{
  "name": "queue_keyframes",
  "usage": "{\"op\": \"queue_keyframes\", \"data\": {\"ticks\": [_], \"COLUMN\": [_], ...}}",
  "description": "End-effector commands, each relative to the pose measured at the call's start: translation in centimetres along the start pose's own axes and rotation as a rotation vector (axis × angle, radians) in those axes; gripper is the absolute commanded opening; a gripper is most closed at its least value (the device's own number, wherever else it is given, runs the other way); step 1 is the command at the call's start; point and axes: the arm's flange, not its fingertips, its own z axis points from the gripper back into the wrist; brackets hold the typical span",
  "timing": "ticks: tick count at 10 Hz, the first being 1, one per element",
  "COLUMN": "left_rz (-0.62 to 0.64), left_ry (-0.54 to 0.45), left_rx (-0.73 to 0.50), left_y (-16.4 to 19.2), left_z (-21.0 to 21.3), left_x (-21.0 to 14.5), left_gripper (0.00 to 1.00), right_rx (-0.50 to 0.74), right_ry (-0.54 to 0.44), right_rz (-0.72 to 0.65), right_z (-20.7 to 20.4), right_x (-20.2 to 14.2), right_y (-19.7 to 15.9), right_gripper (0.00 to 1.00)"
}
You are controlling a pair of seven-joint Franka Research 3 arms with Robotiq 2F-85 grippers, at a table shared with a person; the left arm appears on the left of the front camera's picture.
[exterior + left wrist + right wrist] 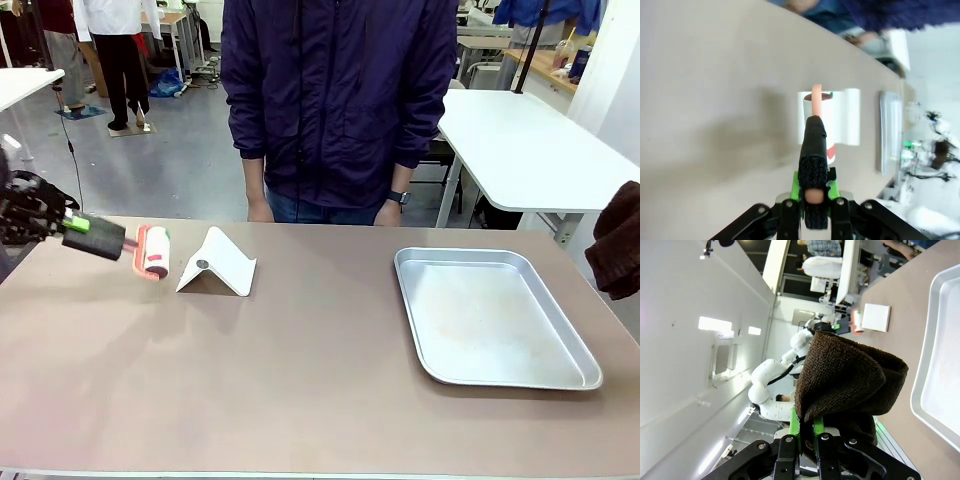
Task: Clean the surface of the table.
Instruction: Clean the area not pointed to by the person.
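Observation:
The brownish-tan table (300, 390) spans the front view. At its far left my left gripper (73, 225) is shut on the black handle of a lint roller (152, 251), whose white and red head hangs just above the tabletop. In the left wrist view the handle (812, 165) runs up between the green pads (796, 187) to the roller head (820, 117). My right gripper (806, 427) is shut on a dark brown cloth (845, 375), which hangs at the right edge of the front view (620, 240), off the table's side.
A white folded stand (217, 262) sits just right of the roller. A shallow silver tray (495, 317) lies on the right half. A person in a dark jacket (335, 100) stands at the far edge, hands down. White tables stand behind.

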Motion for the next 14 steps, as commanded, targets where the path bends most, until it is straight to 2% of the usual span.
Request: {"op": "queue_keyframes", "data": {"ticks": [1, 3, 5, 7, 9, 11, 12, 14], "left_rz": [-0.097, -0.123, -0.115, -0.117, -0.066, -0.068, -0.051, -0.051], "left_ry": [-0.043, 0.027, 0.176, 0.249, 0.258, 0.174, 0.254, 0.254], "left_rx": [-0.234, -0.294, -0.323, -0.361, -0.432, -0.479, -0.408, -0.408], "left_y": [-2.1, -2.9, -2.4, -1.1, 1.2, 1.6, 1.1, 1.1], "left_z": [5.3, 9.2, 12.5, 14.0, 13.6, 13.8, 13.5, 13.5], "left_x": [-3.8, -6.7, -10.1, -13.6, -15.4, -15.3, -15.8, -15.8], "left_gripper": [0.03, 0.03, 0.03, 0.03, 0.03, 0.03, 0.03, 0.03], "right_rx": [-0.003, -0.003, -0.003, -0.003, -0.003, -0.003, -0.003, -0.003], "right_ry": [0.001, 0.001, 0.001, 0.001, 0.001, 0.001, 0.001, 0.001], "right_rz": [0.009, 0.009, 0.009, 0.009, 0.009, 0.009, 0.009, 0.009], "right_z": [0.0, 0.0, 0.0, 0.0, 0.0, 0.0, 0.0, 0.0], "right_x": [-0.1, -0.1, -0.1, -0.1, -0.1, -0.1, -0.1, -0.1], "right_y": [0.5, 0.5, 0.5, 0.5, 0.5, 0.5, 0.5, 0.5], "right_gripper": [0.12, 0.12, 0.12, 0.12, 0.12, 0.12, 0.12, 0.12]}}
